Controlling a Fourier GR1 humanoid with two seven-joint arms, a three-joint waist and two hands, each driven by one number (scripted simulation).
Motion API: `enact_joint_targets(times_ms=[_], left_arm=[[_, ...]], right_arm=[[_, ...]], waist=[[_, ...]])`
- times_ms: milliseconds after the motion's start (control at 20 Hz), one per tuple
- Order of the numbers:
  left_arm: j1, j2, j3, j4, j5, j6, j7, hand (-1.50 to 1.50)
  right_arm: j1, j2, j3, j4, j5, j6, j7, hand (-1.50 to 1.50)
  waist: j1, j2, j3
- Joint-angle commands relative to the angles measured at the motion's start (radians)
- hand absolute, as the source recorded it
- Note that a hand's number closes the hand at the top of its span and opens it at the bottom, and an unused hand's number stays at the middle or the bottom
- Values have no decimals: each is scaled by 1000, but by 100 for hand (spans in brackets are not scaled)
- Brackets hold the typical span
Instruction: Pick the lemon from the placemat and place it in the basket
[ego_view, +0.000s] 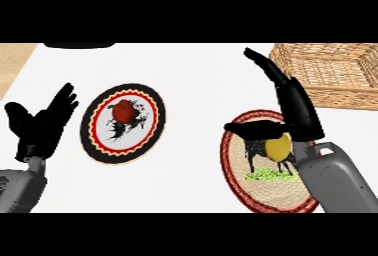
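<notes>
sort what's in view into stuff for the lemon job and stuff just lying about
For the job: lemon, the placemat under it, basket, right hand over the lemon.
Lying about: red object, the round mat beneath it, left hand resting open.

Two smooth grey forearms, left hand matte black, right hand matte black, long slender fingers

Basket woven wicker, rough. Desk smooth, matt white. Placemat coarse woven fibre, printed top; lemon smooth, matt skin.
</notes>
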Motion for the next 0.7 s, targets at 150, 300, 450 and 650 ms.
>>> enact_joint_targets(times_ms=[150, 300, 450, 650], left_arm=[[27, 12, 12, -5, 11, -21, 6, 0], [21, -4, -4, -19, -17, 17, 16, 0], [55, 10, 14, -35, 1, -13, 1, 0], [21, 30, 31, -24, 9, -34, 38, 0]], right_arm=[[-148, -227, 6, -2, 153, 219, 465, -150], [-221, -319, -3, 1, 183, 355, 643, -150], [-314, -374, -88, -50, 73, 520, 790, -150], [-351, -355, -112, -70, -139, 733, 923, -150]], waist=[[-16, -14, -6], [-21, -15, -5], [-13, -11, -1], [-15, -7, 0]])
